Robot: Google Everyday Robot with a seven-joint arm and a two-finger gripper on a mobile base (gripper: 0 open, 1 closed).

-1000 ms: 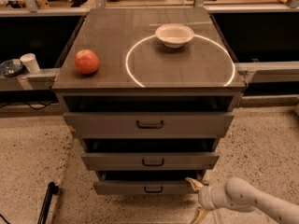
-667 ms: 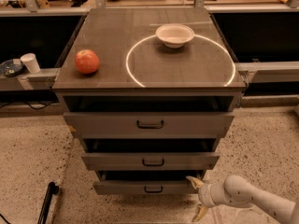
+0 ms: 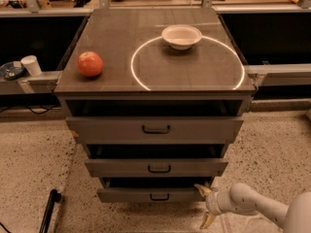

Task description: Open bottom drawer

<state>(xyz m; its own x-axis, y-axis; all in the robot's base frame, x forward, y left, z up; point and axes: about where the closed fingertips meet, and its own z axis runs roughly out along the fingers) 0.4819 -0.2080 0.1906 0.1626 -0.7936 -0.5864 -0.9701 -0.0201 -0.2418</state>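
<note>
Hand (image 3: 205, 205): low, just right of the drawers, on a white arm (image 3: 252, 205) that comes in from the lower right corner; its two tan fingers (image 3: 202, 189) are spread wide with nothing between them.
Upper finger: at the right end of the bottom drawer front; whether it touches cannot be told.
Lower finger: points down toward the speckled floor (image 3: 29, 164).
Bottom drawer (image 3: 126, 195): lowest of three grey fronts, its black loop handle (image 3: 159, 196) at centre, with a dark gap showing above the front.
Middle drawer (image 3: 116, 168) and top drawer (image 3: 107, 129): stacked above it, each with a like gap over its front.
Desk (image 3: 121, 38): carries a red apple (image 3: 90, 63) at left and a pale bowl (image 3: 181, 35) at the back, the bowl on the far edge of a white ring (image 3: 132, 67).
Left ledge: a paper cup (image 3: 32, 65).
Change: since a second ago the hand has moved lower and a little sideways, equally spread, and the bottom drawer front has not moved.
</note>
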